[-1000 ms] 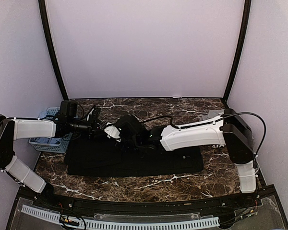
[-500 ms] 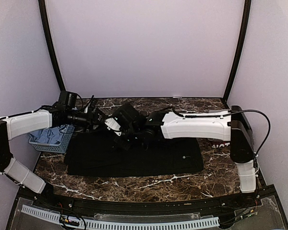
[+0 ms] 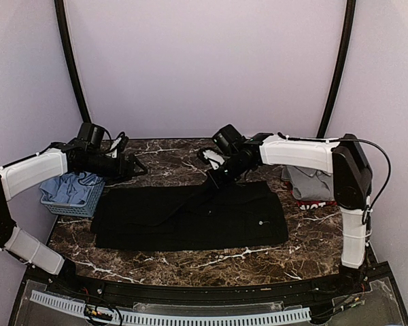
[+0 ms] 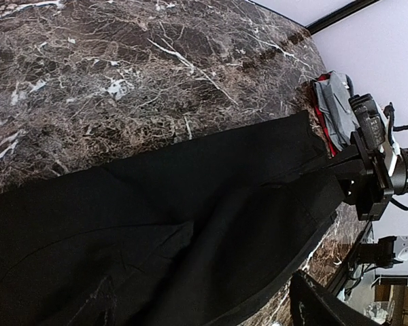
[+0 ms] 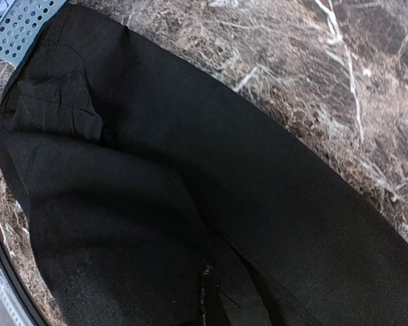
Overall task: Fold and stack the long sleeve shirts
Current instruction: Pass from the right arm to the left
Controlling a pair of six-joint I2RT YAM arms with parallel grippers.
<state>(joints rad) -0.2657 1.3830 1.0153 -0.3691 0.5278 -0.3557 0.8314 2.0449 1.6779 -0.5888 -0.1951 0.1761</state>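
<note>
- Lying flat across the middle of the table: black shirt, long axis running left to right, parallel to the near edge.
- Rising as a taut strip from the shirt's middle, slanting toward the far right: one sleeve.
- Clamping that sleeve's end, jaws together, above the far half of the table: right gripper.
- Hovering with fingers spread wide, gripping nothing, just beside the basket at far left: left gripper.
- Sitting piled at the right edge: grey shirt over red-edged shirt.
- Showing white lettering there, too small for reading.
</note>
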